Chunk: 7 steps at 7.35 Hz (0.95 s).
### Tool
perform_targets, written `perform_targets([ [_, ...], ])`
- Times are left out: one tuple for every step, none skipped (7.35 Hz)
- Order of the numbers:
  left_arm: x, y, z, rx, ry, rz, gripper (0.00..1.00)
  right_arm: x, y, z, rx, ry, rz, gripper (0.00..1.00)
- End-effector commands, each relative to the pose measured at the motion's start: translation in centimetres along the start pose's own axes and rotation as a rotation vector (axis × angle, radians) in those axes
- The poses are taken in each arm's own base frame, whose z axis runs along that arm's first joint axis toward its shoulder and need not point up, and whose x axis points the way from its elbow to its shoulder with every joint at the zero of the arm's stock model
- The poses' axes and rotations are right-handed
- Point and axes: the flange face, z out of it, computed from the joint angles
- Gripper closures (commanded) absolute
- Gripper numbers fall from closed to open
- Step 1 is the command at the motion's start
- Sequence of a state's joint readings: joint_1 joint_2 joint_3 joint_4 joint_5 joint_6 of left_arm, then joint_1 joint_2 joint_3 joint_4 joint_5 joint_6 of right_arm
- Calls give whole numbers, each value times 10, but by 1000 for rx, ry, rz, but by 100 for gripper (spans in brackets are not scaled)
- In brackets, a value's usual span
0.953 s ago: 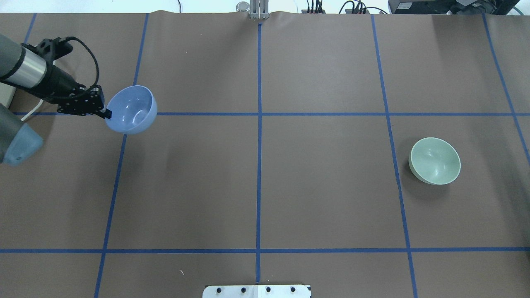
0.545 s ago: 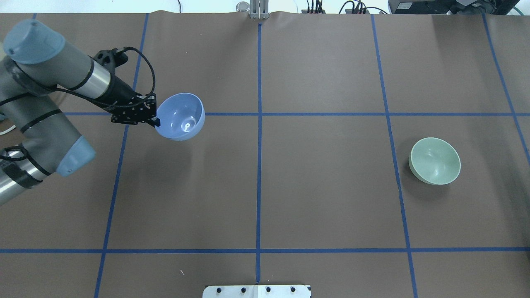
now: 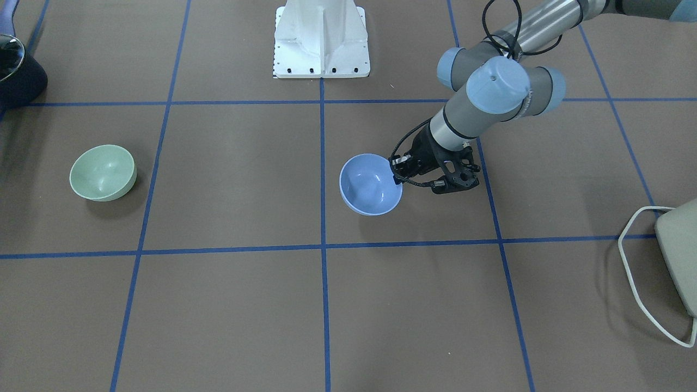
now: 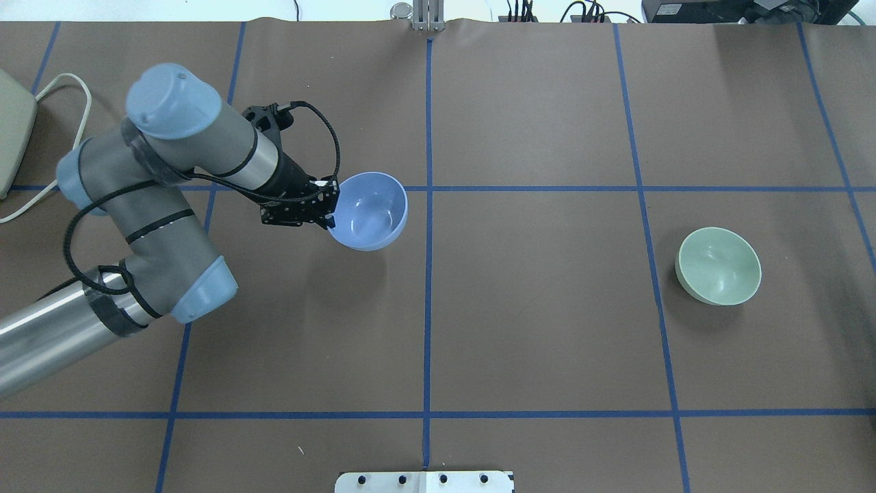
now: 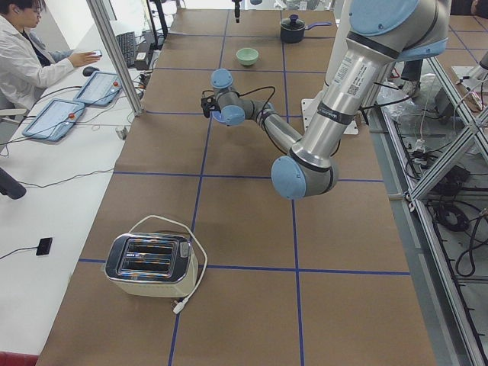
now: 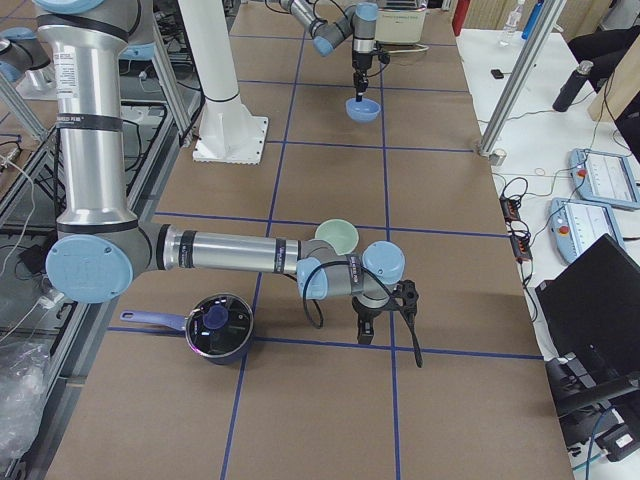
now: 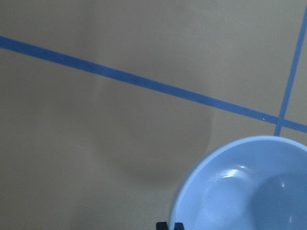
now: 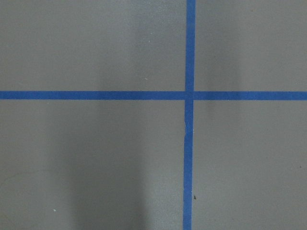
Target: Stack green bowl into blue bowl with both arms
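The left end effector is clamped on the rim of the blue bowl at the edge facing the robot's left. It holds the bowl mouth-up just to the robot's left of the centre tape line. The shadow cast to one side on the brown surface suggests the bowl hangs clear of it rather than resting there. The left wrist camera shows two fingertips at the rim.

The green bowl sits upright and untouched on the surface, well apart to the robot's right and a little nearer the robot than the blue bowl. Both bowls are round, so neither has a long axis to line up, and both mouths face up.

The right arm is the nearer one to the green bowl. It is held well above the surface with the right end effector pointing down beside a tape crossing. Both side views show it, and it is open. Its wrist camera sees only tape and bare surface.

The left arm is folded at the elbow, with the forearm reaching toward the table's middle and the wrist turned down over the bowl's rim. The likely next job is setting the blue bowl down near the centre for the green one to go into.
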State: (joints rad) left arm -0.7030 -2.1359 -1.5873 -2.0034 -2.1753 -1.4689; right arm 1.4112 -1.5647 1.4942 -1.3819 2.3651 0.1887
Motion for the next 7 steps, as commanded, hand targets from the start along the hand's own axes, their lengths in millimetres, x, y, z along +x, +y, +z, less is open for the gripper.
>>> perform_targets([
  [47,23,30,17,4,-22,98,-3,-1,1,4,-5,-10,0],
  [49,25,33,18,2,-26,98,-6,-1,3,0,-5,-17,0],
  [49,26,35,17,0,-25,98,-14,-1,8,-8,-6,-33,0],
  [50,31,40,24,-3,-20,98,-20,-1,9,-12,-9,-44,0],
  [51,37,46,29,-6,-14,98,-29,-1,12,-12,-33,-68,0],
  [51,39,48,29,-9,-13,95,-34,-2,13,5,-46,-95,0],
  [50,39,50,28,-12,-14,94,-35,-2,13,10,-48,-107,0],
])
